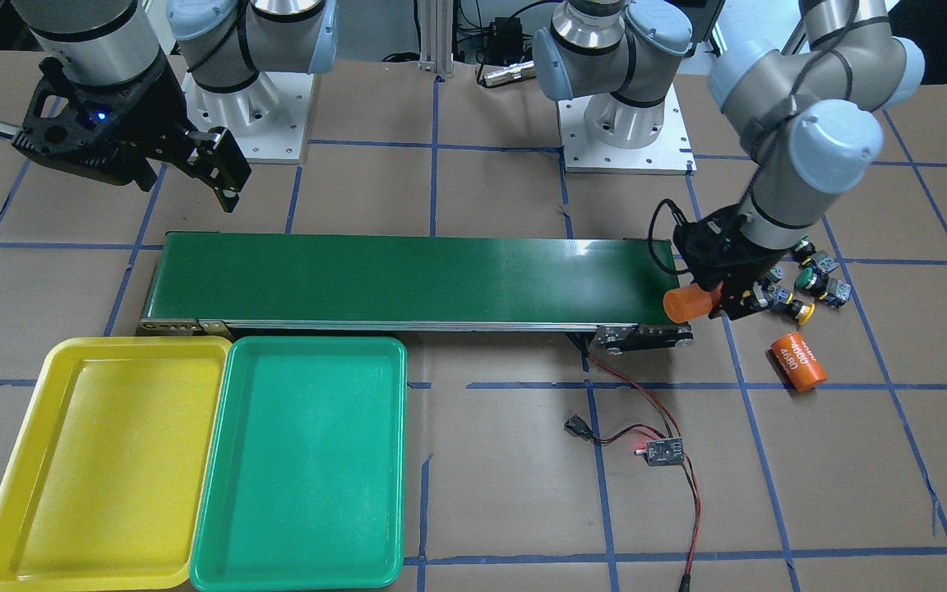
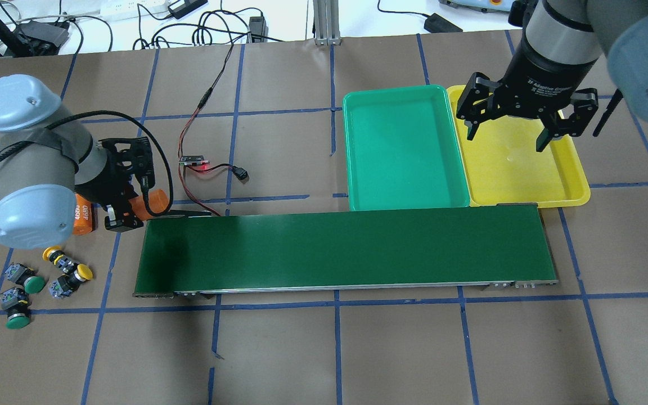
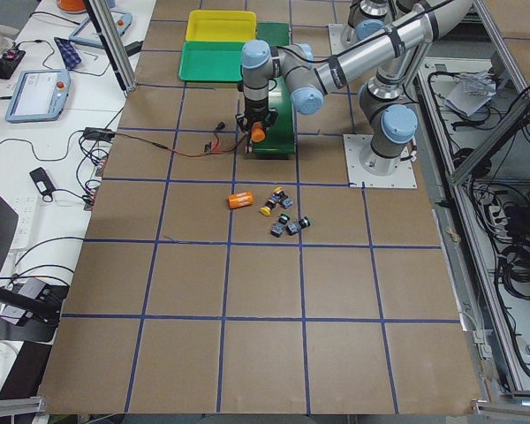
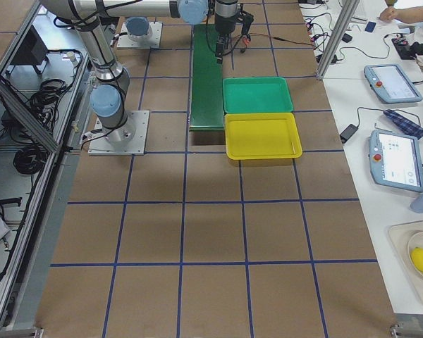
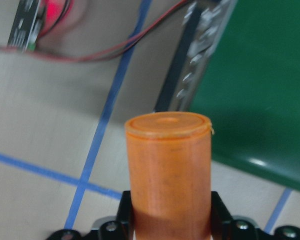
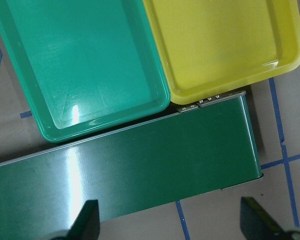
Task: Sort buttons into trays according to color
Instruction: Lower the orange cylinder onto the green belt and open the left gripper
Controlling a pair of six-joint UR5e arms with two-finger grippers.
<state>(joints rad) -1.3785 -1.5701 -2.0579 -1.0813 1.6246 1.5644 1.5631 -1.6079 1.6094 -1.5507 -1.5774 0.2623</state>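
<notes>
Four buttons lie loose on the table by the belt's end: two yellow-capped [image 2: 83, 273] [image 2: 52, 254] and two green-capped [image 2: 34, 284] [image 2: 17, 322]. My left gripper [image 2: 137, 207] is beyond them, at the conveyor's end, shut on an orange cylinder [image 5: 169, 170], not a button. That cylinder [image 1: 685, 303] sticks out toward the belt. The green tray [image 2: 405, 95] and yellow tray [image 2: 574, 169] sit side by side, both empty. My right gripper [image 2: 505, 140] hangs open over the belt, holding nothing.
A long dark-green conveyor belt [image 2: 346, 250] runs between the buttons and the trays. A second orange cylinder marked 4680 [image 1: 798, 363] lies beside the buttons. A small board with a red light [image 2: 193, 161] and its wires lie past the belt.
</notes>
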